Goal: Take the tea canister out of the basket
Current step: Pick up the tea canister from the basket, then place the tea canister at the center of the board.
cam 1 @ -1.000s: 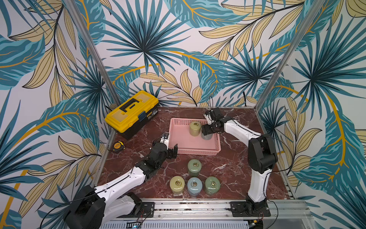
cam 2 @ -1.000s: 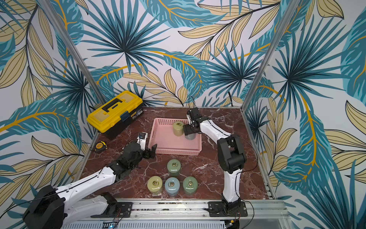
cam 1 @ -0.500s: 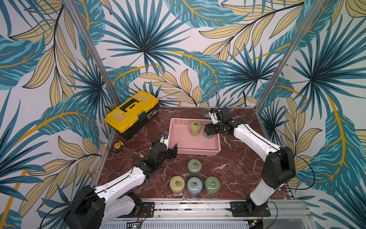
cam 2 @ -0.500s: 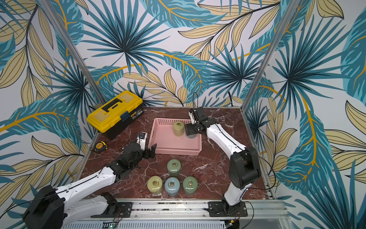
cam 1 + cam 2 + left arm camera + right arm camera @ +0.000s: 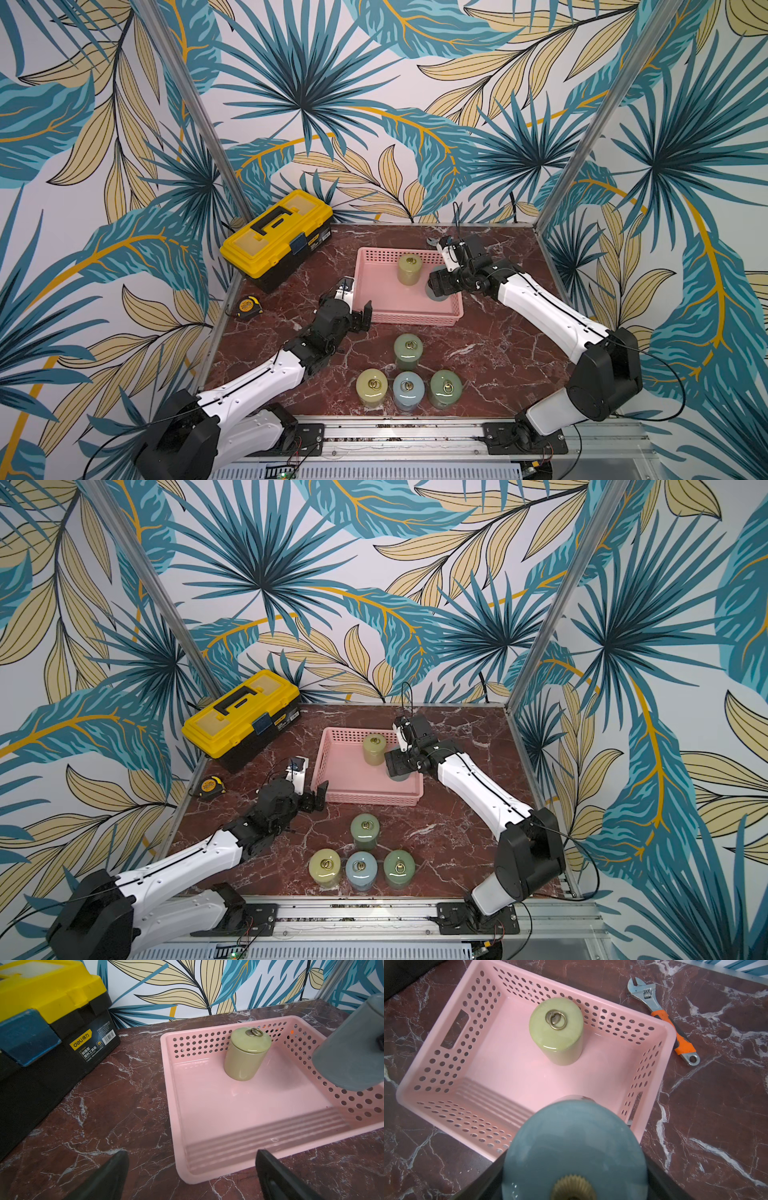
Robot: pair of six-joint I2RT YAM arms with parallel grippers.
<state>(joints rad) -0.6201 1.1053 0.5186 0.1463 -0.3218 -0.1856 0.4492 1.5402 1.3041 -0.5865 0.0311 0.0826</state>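
surface: we see a glossy, white-veined marble table
room: leaf-print walls
basket: pink plastic, perforated sides
tea canister: glazed blue-grey cylinder, above basket's right side
right gripper: clamped on it
left gripper: spread wide, beside basket corner

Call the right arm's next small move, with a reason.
Probably slide outward, over the side wall of the pink perforated plastic basket, before lowering. The right gripper is shut on the blue-grey lidded tea canister, held clear of the basket floor but above that wall; bare red marble table lies just beyond.
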